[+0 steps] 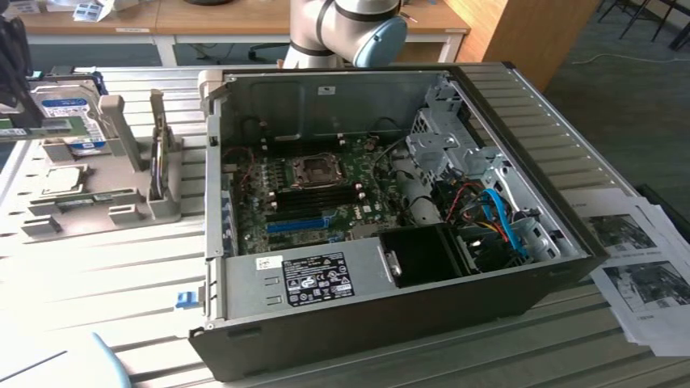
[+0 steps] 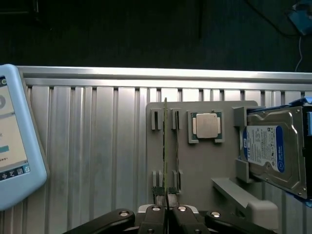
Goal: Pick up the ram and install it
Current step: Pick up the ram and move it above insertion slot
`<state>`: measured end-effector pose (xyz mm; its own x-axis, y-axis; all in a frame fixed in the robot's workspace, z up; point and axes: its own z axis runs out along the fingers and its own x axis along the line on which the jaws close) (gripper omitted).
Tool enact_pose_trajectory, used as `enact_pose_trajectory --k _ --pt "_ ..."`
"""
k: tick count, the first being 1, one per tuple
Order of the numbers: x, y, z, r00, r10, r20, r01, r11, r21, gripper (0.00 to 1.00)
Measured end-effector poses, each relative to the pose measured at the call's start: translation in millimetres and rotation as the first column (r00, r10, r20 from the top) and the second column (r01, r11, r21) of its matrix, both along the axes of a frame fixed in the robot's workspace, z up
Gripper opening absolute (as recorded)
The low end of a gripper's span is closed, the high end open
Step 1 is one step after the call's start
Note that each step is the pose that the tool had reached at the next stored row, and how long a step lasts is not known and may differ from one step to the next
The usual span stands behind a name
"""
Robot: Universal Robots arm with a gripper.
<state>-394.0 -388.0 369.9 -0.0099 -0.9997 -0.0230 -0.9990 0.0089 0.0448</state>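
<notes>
In the wrist view my gripper (image 2: 167, 208) is shut on the middle of the ram (image 2: 165, 146), a thin green strip seen edge-on. The ram reaches out from the fingertips (image 2: 156, 210) over the grey parts holder (image 2: 200, 165) and lines up between its two rows of slot brackets. I cannot tell whether it still touches the holder. In the exterior view the open computer case (image 1: 377, 323) lies on its side. Its motherboard (image 1: 313, 186) faces up, with black memory slots beside the processor socket (image 1: 315, 167).
On the holder sit a loose processor (image 2: 205, 126) and a silver, blue-labelled hard drive (image 2: 270, 148). A light-blue tablet (image 2: 17, 141) lies on the ribbed metal table (image 2: 87, 146). The arm's base joint (image 1: 345, 28) stands behind the case. Printed sheets (image 1: 636, 259) lie at the exterior view's right.
</notes>
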Motion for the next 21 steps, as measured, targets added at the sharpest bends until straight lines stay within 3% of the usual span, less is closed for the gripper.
enact_pose_trajectory --k 11,21 --pt "0.0 0.0 16.3 1.0000 0.000 0.0000 0.000 1.0000 0.0000 0.11" --pt "2.9 0.0 16.9 1.0000 0.000 -0.0001 0.000 1.0000 0.0001 0.11"
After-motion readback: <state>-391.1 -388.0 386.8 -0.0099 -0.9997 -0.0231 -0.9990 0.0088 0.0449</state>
